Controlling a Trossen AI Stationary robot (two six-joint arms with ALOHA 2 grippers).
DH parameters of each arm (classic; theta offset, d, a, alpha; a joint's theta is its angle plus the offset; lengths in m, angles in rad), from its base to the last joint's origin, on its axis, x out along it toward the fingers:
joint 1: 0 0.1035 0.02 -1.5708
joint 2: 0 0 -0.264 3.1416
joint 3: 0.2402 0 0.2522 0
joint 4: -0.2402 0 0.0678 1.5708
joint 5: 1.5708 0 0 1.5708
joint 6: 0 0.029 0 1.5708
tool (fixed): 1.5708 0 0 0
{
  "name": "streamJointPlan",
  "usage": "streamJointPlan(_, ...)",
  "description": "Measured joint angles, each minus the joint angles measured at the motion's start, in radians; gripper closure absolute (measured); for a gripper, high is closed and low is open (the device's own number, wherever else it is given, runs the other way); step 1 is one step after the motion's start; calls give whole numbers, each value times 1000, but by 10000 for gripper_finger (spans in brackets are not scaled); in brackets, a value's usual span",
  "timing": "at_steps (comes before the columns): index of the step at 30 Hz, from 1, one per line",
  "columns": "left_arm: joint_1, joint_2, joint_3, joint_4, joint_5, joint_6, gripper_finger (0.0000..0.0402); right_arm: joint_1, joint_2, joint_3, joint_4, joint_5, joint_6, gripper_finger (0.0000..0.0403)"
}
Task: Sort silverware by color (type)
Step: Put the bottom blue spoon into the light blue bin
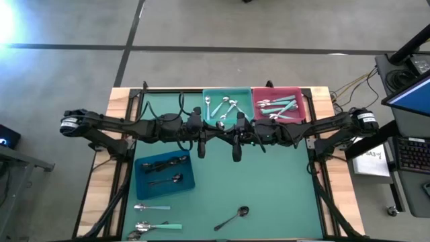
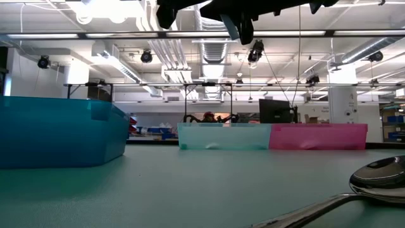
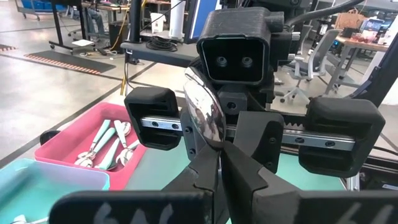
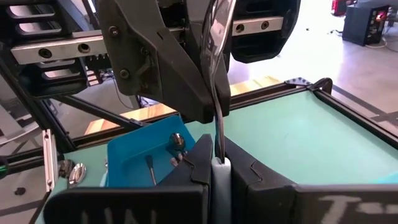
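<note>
Ok so this looks like a mid-air handoff. Both arms meet over the middle of the tabletop, and the left gripper and right gripper are nose to nose with one spoon between them. Both grippers are pressed together on it. The right one pinches the handle end, which looks pale mint to me, and the left one seems to nip the stem just below the shiny bowl. If that handle really is mint, I'd bet it belongs in the teal bin at about 12 o'clock, where the other mint-handled ones sit. The dark ones are in the blue bin at 8. Next, one gripper has to let go cleanly without twisting the spoon, then the other carries it over. A few loose spoons wait around 7, plus a dark spoon at 6.
</note>
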Motion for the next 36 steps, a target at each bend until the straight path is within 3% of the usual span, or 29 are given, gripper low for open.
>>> streamJointPlan(12,0,0,0,-6,0,0,401,-2,-9,0,-14,0,-35,395)
streamJointPlan(16,6,0,0,-23,-13,15,401,-37,-17,29,-90,-9,-52,395)
streamJointPlan(29,147,-2,2,-61,-4,37,402,-276,-12,164,-370,1,-101,395)
streamJointPlan(36,178,-30,2,-148,1,81,402,-412,-12,133,-458,1,-147,395)
